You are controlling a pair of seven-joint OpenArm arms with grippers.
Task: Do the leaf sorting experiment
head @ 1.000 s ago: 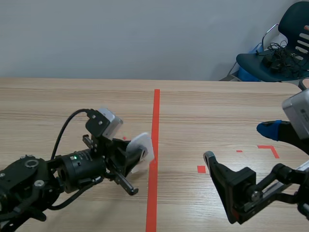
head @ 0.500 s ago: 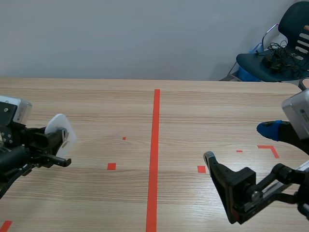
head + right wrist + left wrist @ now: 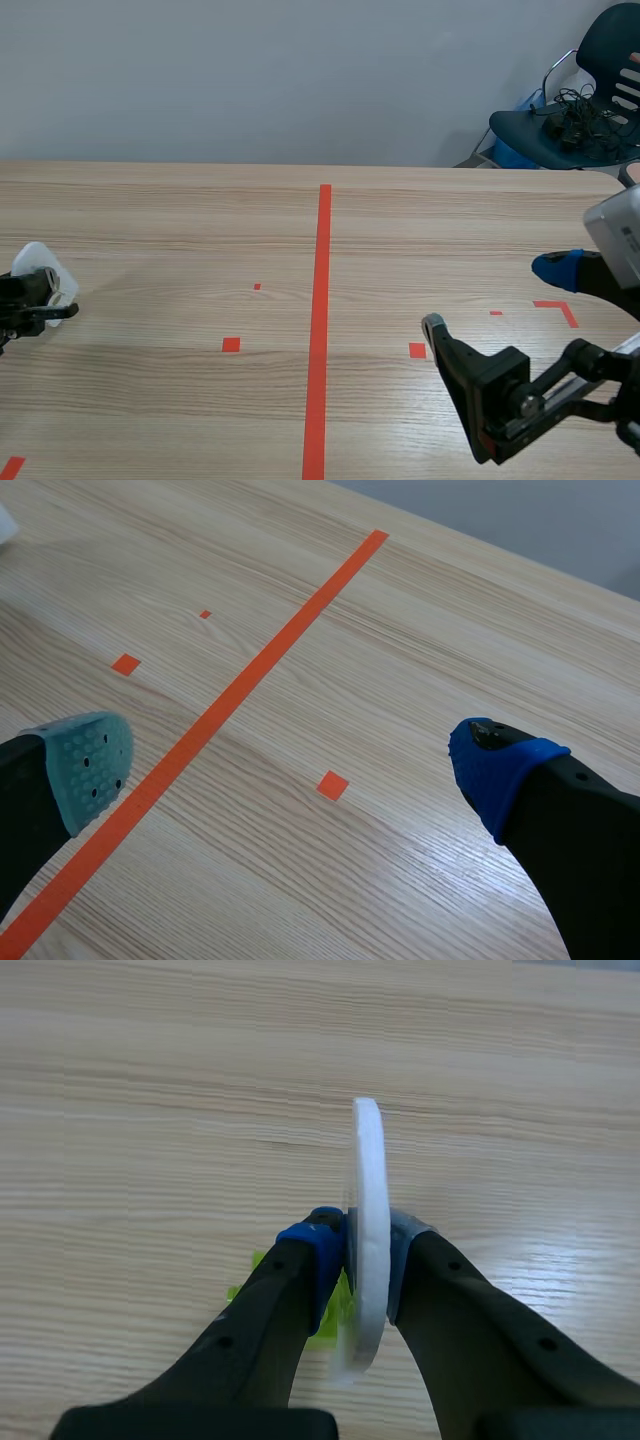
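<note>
Disc (image 3: 367, 1190) in left tool (image 3: 365, 1247) (table's (image 3: 200, 220) far left)

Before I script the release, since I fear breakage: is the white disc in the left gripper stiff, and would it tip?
Probably stiff: the white disc stands straight beyond the left gripper, unbent. Held on edge and thin, it would likely topple.

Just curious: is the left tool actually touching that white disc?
Touching. The left wrist view shows the left tool shut on the white disc, pressing both its faces.
</note>
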